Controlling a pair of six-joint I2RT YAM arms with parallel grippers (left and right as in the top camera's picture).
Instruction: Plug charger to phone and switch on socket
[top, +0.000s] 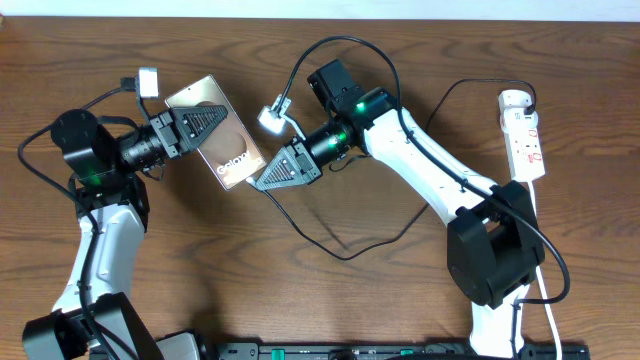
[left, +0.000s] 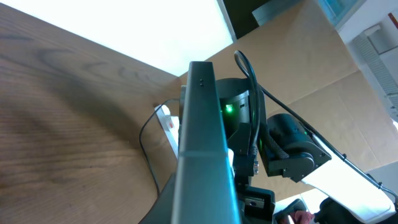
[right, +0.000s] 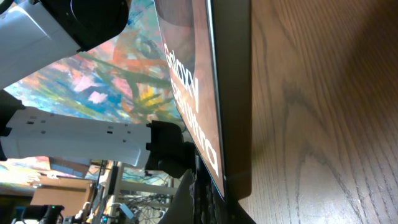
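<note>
- The phone (top: 214, 131) is clamped at one edge by the closed left hand (top: 196, 126) and held up off the worktop (top: 400, 80).
- The right hand (top: 292, 165) is closed at the phone's bottom edge; the cable (top: 345, 245) plug looks pinched, but it can't be confirmed.
- Risk: a slightly angled plug could jam, or the phone could twist.
- Counted: one phone, one cable, one power strip (top: 524, 134), well apart on the right.

Left gripper (top: 205, 125) points right, jaws clamped; right gripper (top: 283, 169) points left toward it — jaws closed (held object unclear) — white forearm angling across from its base.
</note>
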